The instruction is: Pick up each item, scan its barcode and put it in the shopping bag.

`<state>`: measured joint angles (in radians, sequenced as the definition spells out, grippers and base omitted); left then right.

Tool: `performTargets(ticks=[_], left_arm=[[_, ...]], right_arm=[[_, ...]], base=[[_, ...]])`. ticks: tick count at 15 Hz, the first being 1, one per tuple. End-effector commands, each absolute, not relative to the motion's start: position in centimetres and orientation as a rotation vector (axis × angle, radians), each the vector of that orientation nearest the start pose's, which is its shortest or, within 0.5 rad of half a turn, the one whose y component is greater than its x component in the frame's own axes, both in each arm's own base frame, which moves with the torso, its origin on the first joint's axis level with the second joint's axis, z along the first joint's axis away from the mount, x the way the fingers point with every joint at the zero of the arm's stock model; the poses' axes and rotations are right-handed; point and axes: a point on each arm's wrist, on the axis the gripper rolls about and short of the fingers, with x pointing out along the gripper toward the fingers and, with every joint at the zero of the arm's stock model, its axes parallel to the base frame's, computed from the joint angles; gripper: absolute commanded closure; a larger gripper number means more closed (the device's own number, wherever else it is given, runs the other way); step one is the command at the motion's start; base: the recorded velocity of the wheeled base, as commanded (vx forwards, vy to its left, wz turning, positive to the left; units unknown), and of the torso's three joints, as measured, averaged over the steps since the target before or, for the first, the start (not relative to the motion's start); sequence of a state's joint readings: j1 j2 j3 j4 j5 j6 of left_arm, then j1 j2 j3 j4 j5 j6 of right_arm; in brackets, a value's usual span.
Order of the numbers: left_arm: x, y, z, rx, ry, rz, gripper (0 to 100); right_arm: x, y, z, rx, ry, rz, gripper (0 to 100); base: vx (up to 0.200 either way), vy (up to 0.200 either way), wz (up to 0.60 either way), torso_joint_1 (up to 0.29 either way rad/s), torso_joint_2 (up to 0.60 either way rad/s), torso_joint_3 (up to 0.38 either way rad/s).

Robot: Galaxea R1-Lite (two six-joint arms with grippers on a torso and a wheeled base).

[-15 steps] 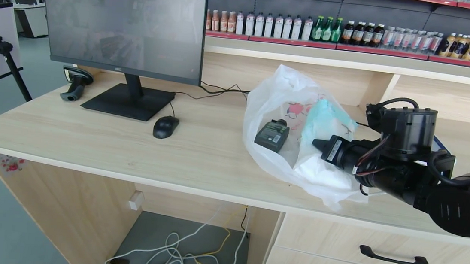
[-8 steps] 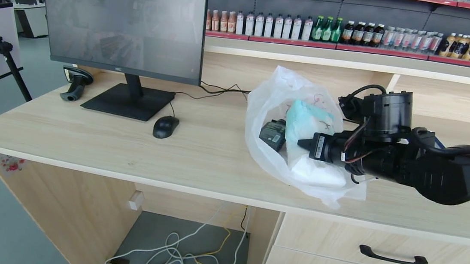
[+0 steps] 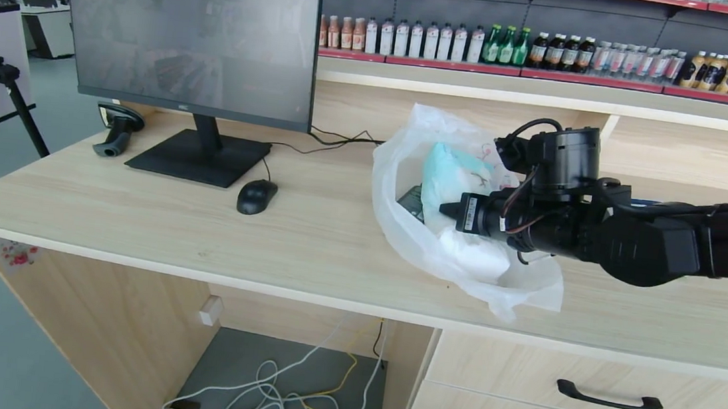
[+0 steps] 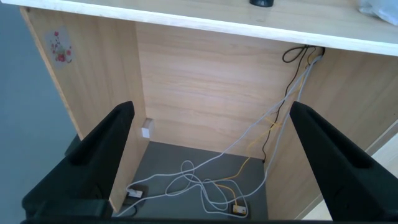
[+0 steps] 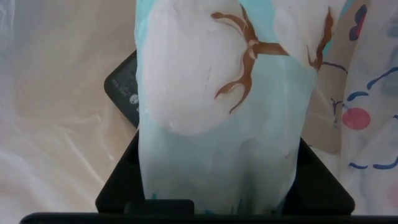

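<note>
right gripper (image 5: 217, 183) slides further left into the shopping bag (image 3: 390, 197), teal pack (image 3: 447, 172) clamped between its jaws; left gripper (image 4: 211, 121) gapes empty.

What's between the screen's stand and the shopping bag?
A black mouse, near the monitor stand; the rest up to the shopping bag is bare counter, in the head view.

The shopping bag (image 3: 391, 210) is thin, translucent white plastic film, crinkled and faintly glossy. The soft pack (image 5: 217, 124) inside it has a smooth turquoise-and-white plastic wrapper with a dull sheen. The desk (image 3: 136, 209) is pale wood-grain laminate, smooth and matt. The computer mouse (image 3: 256, 195) is black plastic, slightly shiny.
</note>
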<state>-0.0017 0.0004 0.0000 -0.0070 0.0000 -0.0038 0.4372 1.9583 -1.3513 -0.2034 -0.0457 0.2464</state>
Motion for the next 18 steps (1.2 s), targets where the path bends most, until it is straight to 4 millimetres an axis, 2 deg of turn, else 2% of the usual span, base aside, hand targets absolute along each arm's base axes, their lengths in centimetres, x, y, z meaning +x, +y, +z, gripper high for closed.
performTargets(ticks=[1, 2, 3, 7, 10, 12, 15, 17, 18], left_arm=[[-2.3, 0.0, 7.6, -0.005, -0.006, -0.002, 0], [-2.3, 0.0, 7.6, -0.005, -0.006, -0.002, 0], [-2.3, 0.0, 7.6, -0.005, -0.006, -0.002, 0], [-2.3, 0.0, 7.6, -0.005, -0.006, -0.002, 0], [-2.3, 0.0, 7.6, -0.006, -0.006, -0.002, 0], [-2.3, 0.0, 7.6, -0.008, -0.008, -0.002, 0], [-2.3, 0.0, 7.6, -0.008, -0.008, -0.002, 0], [-2.3, 0.0, 7.6, -0.008, -0.008, -0.002, 0], [-2.3, 0.0, 7.6, -0.008, -0.008, -0.002, 0]], right_arm=[[35.9, 16.7, 19.0, 0.142, 0.467, 0.321, 100], [35.8, 16.7, 18.8, 0.141, 0.47, 0.314, 100], [35.8, 16.6, 18.6, 0.14, 0.47, 0.312, 0], [35.9, 16.8, 19.0, 0.152, 0.378, 0.33, 0], [35.8, 16.9, 21.4, 0.189, 0.189, 0.299, 0], [35.3, 15.5, 23.2, 0.195, 0.082, 0.271, 0], [31.7, 14.2, 26.2, 0.197, -0.023, 0.286, 0], [27.4, 12.5, 25.9, 0.181, -0.064, 0.298, 0], [27.4, 12.5, 25.9, 0.181, -0.064, 0.298, 0]], base=[[0.0, 0.0, 0.0, 0.0, 0.0, 0.0], [0.0, 0.0, 0.0, 0.0, 0.0, 0.0], [0.0, 0.0, 0.0, 0.0, 0.0, 0.0], [0.0, 0.0, 0.0, 0.0, 0.0, 0.0], [0.0, 0.0, 0.0, 0.0, 0.0, 0.0], [0.0, 0.0, 0.0, 0.0, 0.0, 0.0], [0.0, 0.0, 0.0, 0.0, 0.0, 0.0], [0.0, 0.0, 0.0, 0.0, 0.0, 0.0], [0.0, 0.0, 0.0, 0.0, 0.0, 0.0]])
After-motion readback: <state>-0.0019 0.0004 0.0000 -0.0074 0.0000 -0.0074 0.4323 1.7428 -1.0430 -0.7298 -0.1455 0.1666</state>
